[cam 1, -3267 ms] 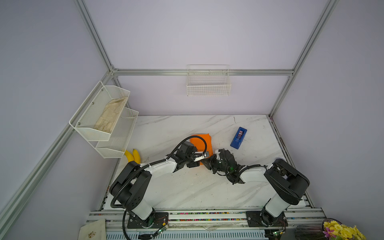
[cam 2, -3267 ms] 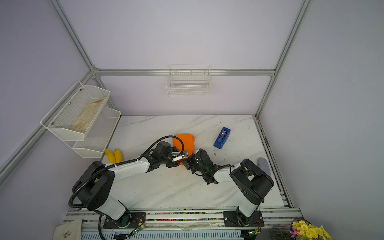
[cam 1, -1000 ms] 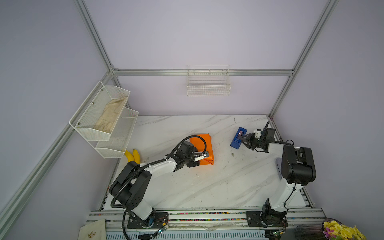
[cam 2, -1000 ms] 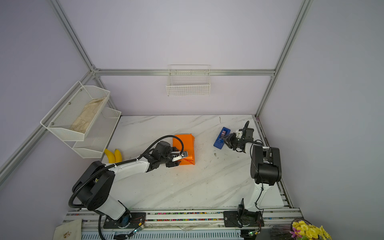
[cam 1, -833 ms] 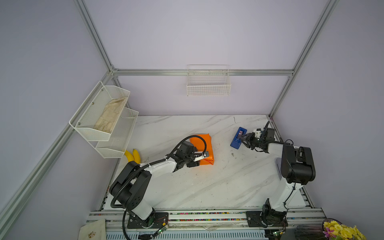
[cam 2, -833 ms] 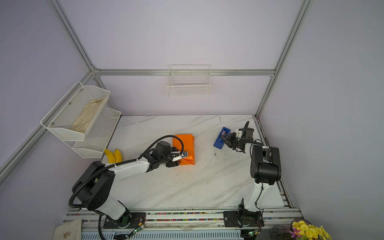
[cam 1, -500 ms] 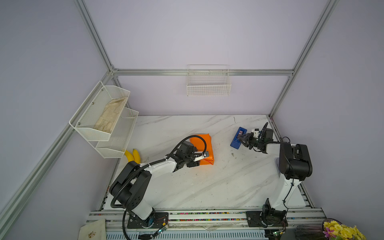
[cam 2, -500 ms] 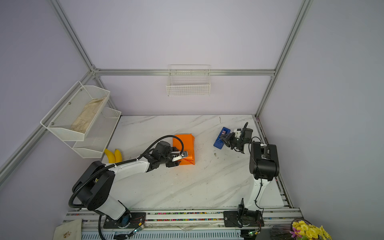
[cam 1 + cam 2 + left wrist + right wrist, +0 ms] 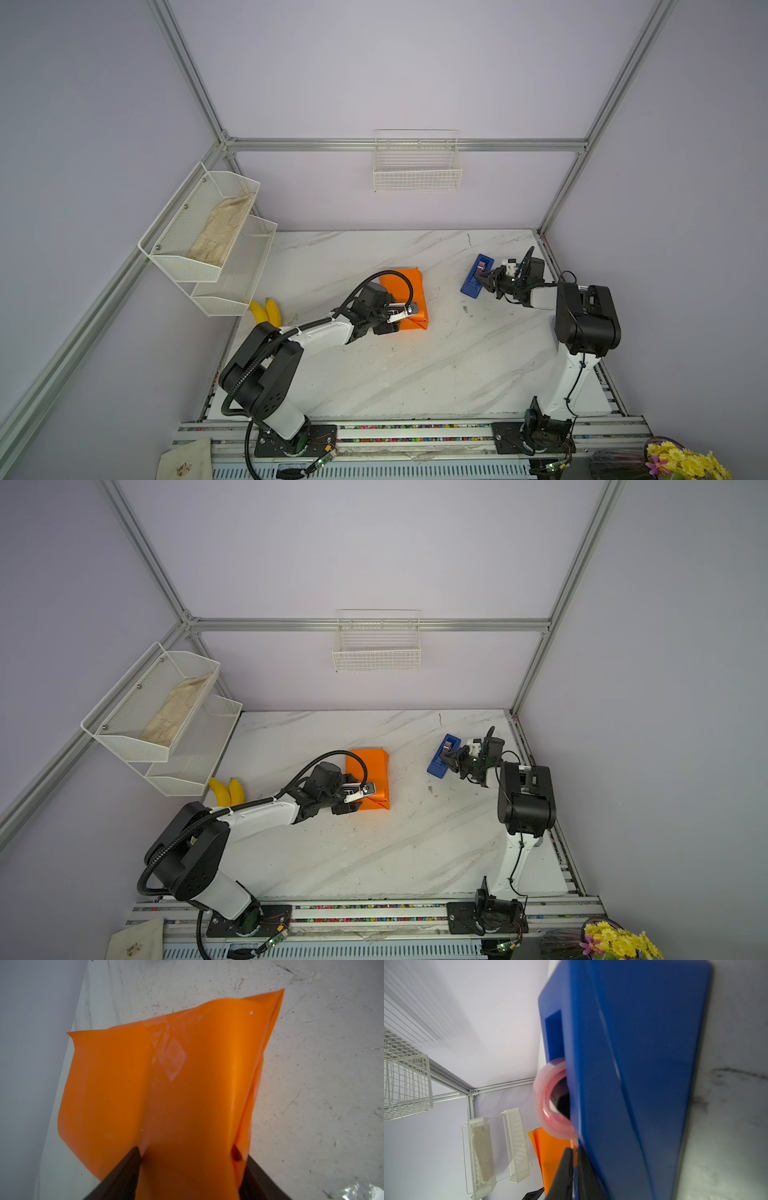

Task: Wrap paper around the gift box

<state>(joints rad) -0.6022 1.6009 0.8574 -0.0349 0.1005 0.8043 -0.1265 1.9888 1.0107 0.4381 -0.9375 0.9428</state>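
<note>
Paper [image 9: 176,1095], smooth orange folds (clear tape patch [image 9: 170,1057]), is clamped by left tool [image 9: 187,1150]; right tool [image 9: 574,1150] clenched beside blue dispenser [image 9: 643,1064].

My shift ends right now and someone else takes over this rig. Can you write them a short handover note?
Tools: left tool is closed on the paper, clamping it from both sides. The right tool is shut at the blue tape dispenser, far right on the table; I cannot tell whether it pinches tape.
Things: the paper is folded around the gift box, which is fully hidden.
Done: box covered; one clear tape patch on the seam.
Left: probably pull tape and seal the loose end folds.
</note>
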